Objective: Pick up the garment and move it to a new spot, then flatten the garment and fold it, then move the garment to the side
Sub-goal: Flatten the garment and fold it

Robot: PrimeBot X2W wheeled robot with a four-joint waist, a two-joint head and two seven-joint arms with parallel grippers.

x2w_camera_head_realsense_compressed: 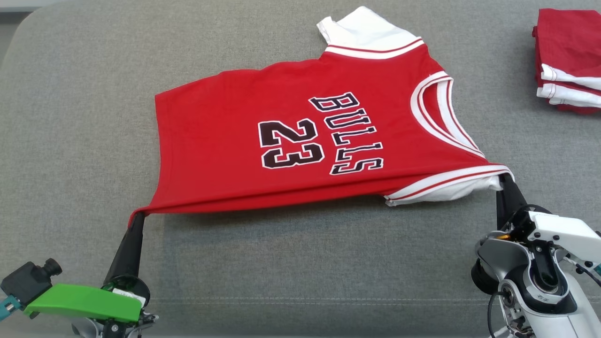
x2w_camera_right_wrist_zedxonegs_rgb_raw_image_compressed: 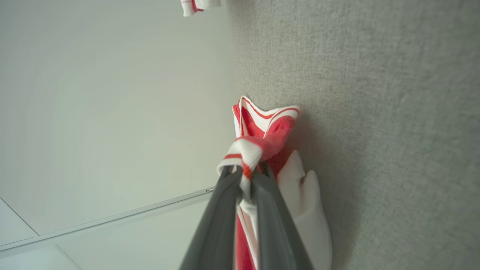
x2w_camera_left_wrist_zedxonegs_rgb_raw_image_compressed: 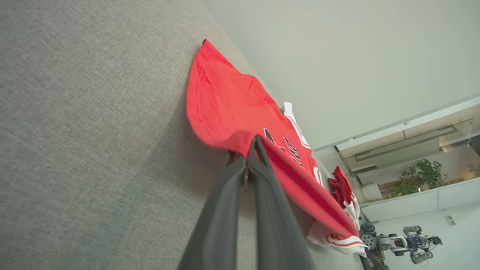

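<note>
Jersey (x2w_camera_head_realsense_compressed: 300,141) is lying stretched over grey cushion (x2w_camera_head_realsense_compressed: 70,141), left gripper (x2w_camera_head_realsense_compressed: 137,217) pinching its hem corner, right gripper (x2w_camera_head_realsense_compressed: 504,179) pinching its striped sleeve edge.

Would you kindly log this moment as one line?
left gripper: shut on red basketball jersey hem; right gripper: shut on shoulder; near edge lifted

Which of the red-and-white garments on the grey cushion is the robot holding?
The spread-out red jersey printed BULLS 23, pinched at its near corners by the left gripper and right gripper. The folded red-and-white pile at far right lies apart.
</note>
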